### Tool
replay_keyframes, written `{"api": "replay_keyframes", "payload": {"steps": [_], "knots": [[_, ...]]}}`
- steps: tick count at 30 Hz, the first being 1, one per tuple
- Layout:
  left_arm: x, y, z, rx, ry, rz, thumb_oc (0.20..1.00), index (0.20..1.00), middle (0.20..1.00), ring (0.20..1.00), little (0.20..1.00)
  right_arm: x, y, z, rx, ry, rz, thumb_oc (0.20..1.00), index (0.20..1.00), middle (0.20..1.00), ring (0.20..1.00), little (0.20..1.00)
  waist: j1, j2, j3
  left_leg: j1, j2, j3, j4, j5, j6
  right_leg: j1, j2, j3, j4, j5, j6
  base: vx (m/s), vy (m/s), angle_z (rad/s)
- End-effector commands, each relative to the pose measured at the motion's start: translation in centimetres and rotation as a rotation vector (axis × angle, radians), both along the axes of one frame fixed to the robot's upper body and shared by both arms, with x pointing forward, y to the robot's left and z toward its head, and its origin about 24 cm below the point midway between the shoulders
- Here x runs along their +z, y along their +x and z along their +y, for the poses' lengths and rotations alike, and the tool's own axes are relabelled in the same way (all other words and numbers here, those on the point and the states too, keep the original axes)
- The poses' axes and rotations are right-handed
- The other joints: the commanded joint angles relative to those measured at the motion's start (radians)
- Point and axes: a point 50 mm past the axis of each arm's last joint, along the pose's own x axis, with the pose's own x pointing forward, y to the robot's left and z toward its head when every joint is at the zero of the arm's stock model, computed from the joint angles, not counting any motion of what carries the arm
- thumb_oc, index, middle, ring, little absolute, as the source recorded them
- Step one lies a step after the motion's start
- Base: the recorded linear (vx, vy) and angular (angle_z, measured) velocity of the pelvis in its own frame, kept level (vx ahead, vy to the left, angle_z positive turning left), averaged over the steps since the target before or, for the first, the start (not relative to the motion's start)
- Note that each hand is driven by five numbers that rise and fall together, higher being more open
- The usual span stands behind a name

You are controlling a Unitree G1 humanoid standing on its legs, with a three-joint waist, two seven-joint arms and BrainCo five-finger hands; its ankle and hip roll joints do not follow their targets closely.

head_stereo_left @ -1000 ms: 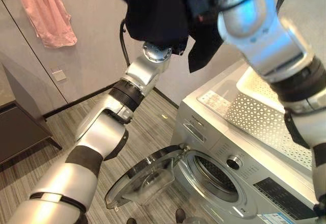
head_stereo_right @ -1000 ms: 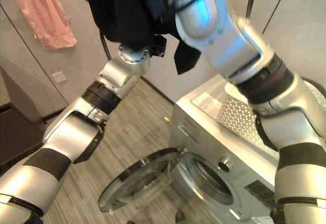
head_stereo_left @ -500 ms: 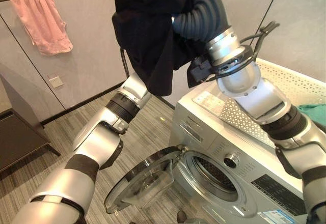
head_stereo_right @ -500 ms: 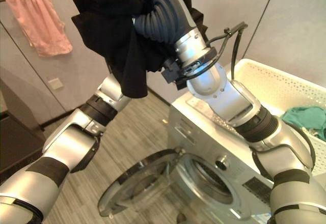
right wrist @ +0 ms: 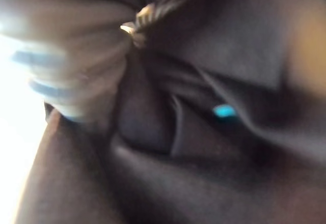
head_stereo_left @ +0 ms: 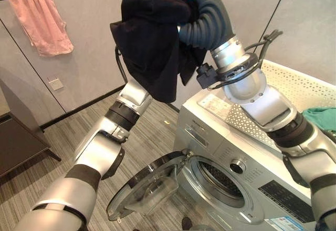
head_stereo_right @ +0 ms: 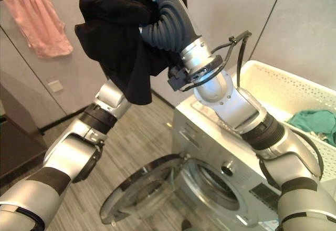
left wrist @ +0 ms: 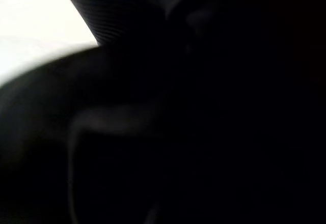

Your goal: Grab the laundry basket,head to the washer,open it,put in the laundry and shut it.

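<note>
A black garment (head_stereo_left: 152,42) hangs bunched high in front of the wall, above and left of the washer (head_stereo_left: 236,142). My right hand (head_stereo_left: 205,10) reaches up into its top under the dark ribbed cover. The right wrist view shows its fingers (right wrist: 71,81) pressed into gathered dark cloth (right wrist: 204,147). My left arm rises from below into the garment, and that hand is hidden in the cloth. The washer's round door (head_stereo_left: 152,186) stands swung open, baring the drum (head_stereo_left: 220,181). On top of the washer rests the white laundry basket (head_stereo_left: 299,84), with a teal garment (head_stereo_left: 321,116) in it.
A pink towel (head_stereo_left: 44,18) hangs on the wall at upper left. A dark cabinet (head_stereo_left: 16,142) stands at the left edge. The wood-look floor (head_stereo_left: 79,121) stretches between the cabinet and the open door.
My right arm has drawn back from close before the camera and now stretches upward. The black garment stays raised and has shifted slightly left over the last half second.
</note>
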Motion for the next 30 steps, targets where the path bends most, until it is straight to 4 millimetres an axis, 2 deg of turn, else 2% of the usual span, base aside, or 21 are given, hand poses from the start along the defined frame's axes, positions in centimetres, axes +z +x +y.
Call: {"api": "replay_keyframes", "payload": {"steps": [1, 6, 8, 10, 11, 13, 17, 21, 23, 24, 25, 27, 30], "knots": [[5.1, -1.2, -0.8, 0.001, 0.005, -0.212, 0.200, 0.200, 0.200, 0.200, 0.200, 1.4, 0.9, -1.6, 0.008, 0.071, 0.029, 1.000, 1.000, 1.000, 1.000, 1.000, 0.034, 0.042, -0.046, 0.096, 0.042, -0.012, 0.011, -0.134, -0.007, -0.020, -0.023, -0.020, 0.007, -0.038, 0.039, 0.00, 0.000, 0.00], [4.5, -0.9, 0.0, 0.038, 0.035, -0.208, 0.200, 0.200, 0.200, 0.200, 0.200, 1.7, 1.3, -2.8, 0.015, 0.163, 0.063, 1.000, 1.000, 1.000, 1.000, 1.000, 0.032, 0.041, -0.047, 0.098, 0.042, -0.009, 0.011, -0.136, -0.007, -0.024, -0.023, -0.018, 0.009, -0.037, 0.041, 0.00, 0.000, 0.00], [3.9, -0.7, 0.6, 0.056, 0.034, -0.195, 0.200, 0.200, 0.200, 0.200, 0.200, 2.5, 1.7, -4.2, -0.008, 0.250, 0.055, 1.000, 1.000, 1.000, 1.000, 1.000, 0.031, 0.040, -0.047, 0.100, 0.042, -0.006, 0.011, -0.138, -0.006, -0.025, -0.023, -0.018, 0.011, -0.038, 0.043, 0.00, 0.000, 0.00], [3.9, -0.7, 0.5, 0.055, 0.035, -0.195, 0.200, 0.200, 0.200, 0.200, 0.200, 2.5, 1.7, -4.2, -0.008, 0.251, 0.056, 1.000, 1.000, 1.000, 1.000, 1.000, 0.032, 0.039, -0.047, 0.100, 0.042, -0.006, 0.011, -0.138, -0.006, -0.024, -0.023, -0.018, 0.011, -0.038, 0.043, 0.00, 0.000, 0.00], [3.4, -0.5, 1.1, 0.073, 0.050, -0.184, 0.200, 0.200, 0.200, 0.200, 0.200, 3.0, 1.8, -5.6, -0.014, 0.338, 0.054, 1.000, 1.000, 1.000, 1.000, 1.000, 0.028, 0.038, -0.048, 0.102, 0.042, -0.003, 0.011, -0.142, -0.005, -0.024, -0.025, -0.016, 0.012, -0.037, 0.045, 0.00, 0.000, 0.00], [3.1, -0.4, 1.2, 0.075, 0.054, -0.178, 0.200, 0.200, 0.200, 0.200, 0.200, 3.1, 1.9, -6.1, -0.013, 0.366, 0.056, 1.000, 1.000, 1.000, 1.000, 1.000, 0.027, 0.038, -0.048, 0.103, 0.041, -0.002, 0.011, -0.143, -0.005, -0.024, -0.025, -0.014, 0.013, -0.037, 0.046, 0.00, 0.000, 0.00], [2.3, -0.4, 2.0, 0.087, 0.052, -0.170, 0.200, 0.200, 0.200, 0.200, 0.200, 3.5, 2.0, -8.4, -0.041, 0.445, 0.056, 1.000, 1.000, 1.000, 1.000, 1.000, 0.023, 0.035, -0.048, 0.106, 0.039, 0.000, 0.011, -0.147, -0.004, -0.025, -0.028, -0.016, 0.017, -0.039, 0.049, 0.01, 0.032, -0.01], [1.7, -0.5, 3.1, 0.100, 0.040, -0.165, 0.200, 0.200, 0.200, 0.200, 0.200, 4.5, 1.9, -11.3, -0.118, 0.512, 0.015, 1.000, 1.000, 1.000, 1.000, 1.000, 0.017, 0.031, -0.048, 0.108, 0.035, 0.003, 0.011, -0.153, -0.001, -0.026, -0.032, -0.014, 0.020, -0.040, 0.053, 0.01, 0.038, -0.02], [1.6, -0.7, 3.8, 0.109, 0.039, -0.179, 0.200, 0.200, 0.200, 0.200, 0.200, 5.3, 1.4, -13.2, -0.184, 0.561, -0.037, 1.000, 1.000, 1.000, 1.000, 1.000, 0.012, 0.032, -0.046, 0.110, 0.032, 0.004, 0.011, -0.157, 0.001, -0.029, -0.034, -0.012, 0.023, -0.038, 0.058, 0.01, 0.069, -0.05], [1.3, -1.0, 4.6, 0.122, 0.034, -0.189, 0.200, 0.200, 0.200, 0.200, 0.200, 5.7, 0.9, -15.2, -0.257, 0.609, -0.089, 1.000, 1.000, 1.000, 1.000, 1.000, 0.010, 0.031, -0.045, 0.111, 0.029, 0.006, 0.011, -0.161, 0.004, -0.030, -0.036, -0.011, 0.025, -0.038, 0.062, 0.01, 0.061, -0.07], [1.2, -1.0, 4.6, 0.121, 0.036, -0.187, 0.200, 0.200, 0.200, 0.200, 0.200, 5.6, 0.9, -15.2, -0.259, 0.610, -0.088, 1.000, 1.000, 1.000, 1.000, 1.000, 0.011, 0.030, -0.046, 0.112, 0.028, 0.006, 0.011, -0.161, 0.005, -0.030, -0.036, -0.010, 0.025, -0.038, 0.062, 0.01, 0.063, -0.08], [1.1, -1.6, 5.4, 0.125, 0.012, -0.210, 0.200, 0.200, 0.200, 0.200, 0.200, 6.2, -0.2, -17.5, -0.369, 0.650, -0.169, 1.000, 1.000, 1.000, 1.000, 1.000, 0.004, 0.030, -0.044, 0.114, 0.025, 0.011, 0.011, -0.166, 0.009, -0.031, -0.039, -0.008, 0.028, -0.037, 0.067, 0.01, 0.066, -0.11], [0.4, -2.4, 6.5, 0.133, -0.008, -0.227, 0.200, 0.200, 0.200, 0.200, 0.200, 6.0, -1.4, -20.5, -0.544, 0.646, -0.236, 1.000, 1.000, 1.000, 1.000, 1.000, -0.003, 0.020, -0.045, 0.121, 0.018, 0.020, 0.011, -0.176, 0.018, -0.039, -0.043, 0.007, 0.036, -0.033, 0.077, 0.00, 0.087, -0.08]]}}
